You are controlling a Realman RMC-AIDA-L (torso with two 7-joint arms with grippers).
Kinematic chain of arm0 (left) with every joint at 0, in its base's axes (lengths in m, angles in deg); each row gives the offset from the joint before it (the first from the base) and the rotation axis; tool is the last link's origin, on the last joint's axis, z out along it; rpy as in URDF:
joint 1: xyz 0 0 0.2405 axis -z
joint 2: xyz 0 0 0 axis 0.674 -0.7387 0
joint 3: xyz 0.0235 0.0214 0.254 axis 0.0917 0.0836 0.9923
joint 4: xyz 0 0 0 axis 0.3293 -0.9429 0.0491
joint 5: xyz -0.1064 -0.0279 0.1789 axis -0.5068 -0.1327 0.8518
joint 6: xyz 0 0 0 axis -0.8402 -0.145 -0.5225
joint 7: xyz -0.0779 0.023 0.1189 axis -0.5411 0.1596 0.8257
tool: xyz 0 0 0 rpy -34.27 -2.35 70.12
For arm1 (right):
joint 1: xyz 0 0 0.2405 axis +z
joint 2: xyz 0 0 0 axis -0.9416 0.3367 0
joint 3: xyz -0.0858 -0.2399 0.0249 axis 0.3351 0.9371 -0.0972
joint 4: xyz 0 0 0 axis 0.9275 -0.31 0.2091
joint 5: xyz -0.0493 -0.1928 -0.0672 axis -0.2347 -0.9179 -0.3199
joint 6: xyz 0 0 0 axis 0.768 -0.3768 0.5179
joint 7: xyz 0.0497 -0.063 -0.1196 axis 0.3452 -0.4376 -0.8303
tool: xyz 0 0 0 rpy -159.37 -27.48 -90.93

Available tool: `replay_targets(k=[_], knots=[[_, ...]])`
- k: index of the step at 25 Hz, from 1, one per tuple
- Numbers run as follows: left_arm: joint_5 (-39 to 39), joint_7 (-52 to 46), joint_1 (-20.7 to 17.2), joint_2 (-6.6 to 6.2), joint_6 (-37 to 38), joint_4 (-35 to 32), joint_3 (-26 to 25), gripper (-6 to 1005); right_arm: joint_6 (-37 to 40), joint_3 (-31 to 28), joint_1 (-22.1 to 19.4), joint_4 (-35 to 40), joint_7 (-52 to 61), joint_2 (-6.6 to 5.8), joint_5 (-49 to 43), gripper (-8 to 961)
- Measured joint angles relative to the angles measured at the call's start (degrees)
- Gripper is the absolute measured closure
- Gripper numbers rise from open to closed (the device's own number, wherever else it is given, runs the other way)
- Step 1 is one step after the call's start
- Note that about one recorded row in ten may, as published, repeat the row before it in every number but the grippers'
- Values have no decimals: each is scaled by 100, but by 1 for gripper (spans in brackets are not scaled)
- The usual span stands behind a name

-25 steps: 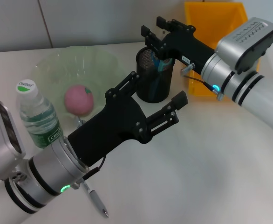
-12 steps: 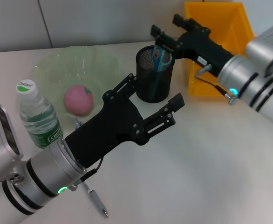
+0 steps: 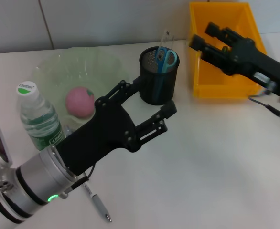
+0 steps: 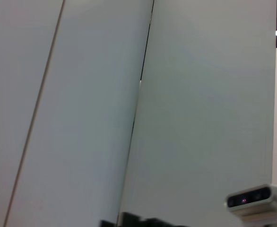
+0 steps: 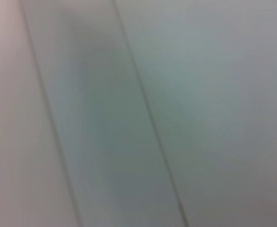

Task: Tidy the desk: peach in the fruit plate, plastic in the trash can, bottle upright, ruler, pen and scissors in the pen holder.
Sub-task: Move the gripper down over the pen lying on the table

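Observation:
A pink peach (image 3: 80,101) lies in the pale green fruit plate (image 3: 102,59). To its left the water bottle (image 3: 37,119) stands upright. The black mesh pen holder (image 3: 157,86) holds blue-handled scissors (image 3: 166,58) and a clear ruler (image 3: 165,37). A pen (image 3: 97,204) lies on the table near the front, partly under my left arm. My left gripper (image 3: 146,98) hangs open just in front of the holder, nothing between its fingers. My right gripper (image 3: 205,34) is open and empty over the yellow trash can (image 3: 211,88). The plastic is out of view.
The white table runs up to a grey panelled wall at the back. The yellow bin stands at the back right, right of the holder. Both wrist views show mostly wall panels.
My right gripper let go of the scissors in the pen holder and drew back to the right over the yellow bin. My left arm shifted slightly left.

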Motion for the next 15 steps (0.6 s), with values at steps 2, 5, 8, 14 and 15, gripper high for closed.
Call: replay_targets(k=[2, 5, 8, 14, 15], knots=[[1, -36, -3, -20, 10, 37, -7, 198, 382, 218, -385, 697, 510, -57, -173, 194], [39, -91, -9, -53, 15, 82, -23, 199, 651, 218, -539, 1044, 809, -106, -443, 194], [237, -205, -44, -90, 15, 106, -137, 199, 1196, 186, -672, 1573, 1418, -251, -1215, 195], [1037, -672, -217, -129, -15, 136, -785, 199, 1874, -225, -655, 2122, 1744, -329, -2556, 195], [1037, -672, -217, -129, -15, 136, -785, 199, 1934, -281, -649, 2202, 1753, -334, -2737, 195]])
